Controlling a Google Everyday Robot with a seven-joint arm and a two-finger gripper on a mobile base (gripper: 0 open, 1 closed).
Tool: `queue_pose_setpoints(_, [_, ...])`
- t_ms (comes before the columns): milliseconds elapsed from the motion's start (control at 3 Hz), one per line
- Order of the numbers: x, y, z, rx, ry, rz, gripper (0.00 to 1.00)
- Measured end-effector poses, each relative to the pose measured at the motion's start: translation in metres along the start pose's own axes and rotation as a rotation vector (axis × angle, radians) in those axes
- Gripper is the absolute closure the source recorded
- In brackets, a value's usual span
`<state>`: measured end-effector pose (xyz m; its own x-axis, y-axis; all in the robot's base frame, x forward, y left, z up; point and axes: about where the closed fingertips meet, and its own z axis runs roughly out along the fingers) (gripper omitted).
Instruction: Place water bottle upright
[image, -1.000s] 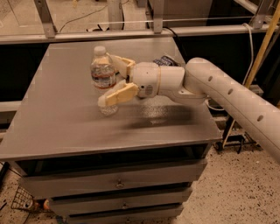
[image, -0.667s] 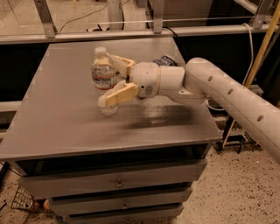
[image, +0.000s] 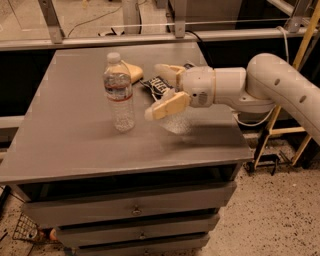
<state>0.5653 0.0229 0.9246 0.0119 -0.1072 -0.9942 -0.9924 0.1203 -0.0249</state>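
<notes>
Upright on the grey bench (image: 65, 140) stands the clear ribbed plastic water bottle (image: 119, 95); the cream gripper (image: 153, 91), jaws spread and holding nothing, hangs near it, in front of a dark snack bag (image: 156, 83).

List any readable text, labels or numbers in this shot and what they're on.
Label band on the water bottle: print too blurred to read.
White lettering on the dark bag behind the gripper: unreadable.
No other text visible; the gripper hovers right of the bottle, fingers open.

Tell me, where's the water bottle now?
The water bottle stands upright on the table, left of centre in the camera view; the open gripper hangs right of it, not touching.
</notes>
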Motion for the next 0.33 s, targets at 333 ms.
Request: queue_pose_setpoints(333, [0.0239, -0.0122, -0.0449, 0.052, 0.129, 0.05, 0.0])
